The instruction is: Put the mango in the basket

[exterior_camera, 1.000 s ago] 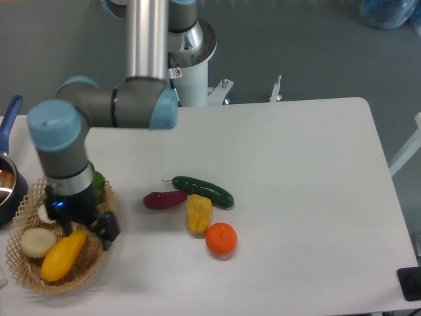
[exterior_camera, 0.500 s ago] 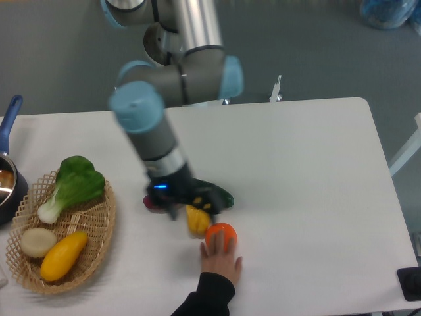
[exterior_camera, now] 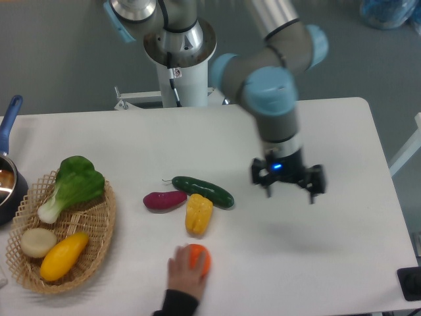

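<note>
One robot arm reaches down from the back of a white table (exterior_camera: 329, 151), its forearm angled toward the right and its wrist pointing down at a tilt. The gripper (exterior_camera: 288, 187) hangs above bare tabletop, well to the right of the basket (exterior_camera: 105, 227), with its two dark fingers spread wide and nothing between them.

At the table's left edge sits the basket, a shallow oval of tan wicker. The mango (exterior_camera: 64, 255), a smooth yellow oval, lies inside it along the near side. A pale round vegetable (exterior_camera: 37, 241) touches the mango's left end, and a leafy green bok choy (exterior_camera: 72, 185) fills the far part of the basket.

Right of the basket, near the table's middle, lie a purple eggplant (exterior_camera: 164, 199), a dark green cucumber (exterior_camera: 203, 190) and a lumpy yellow pepper (exterior_camera: 198, 214), close together. Nearer the front edge, a person's hand (exterior_camera: 185, 276) covers most of a round orange fruit (exterior_camera: 200, 258). A dark pot (exterior_camera: 10, 184) with a blue handle sits just left of the basket.
</note>
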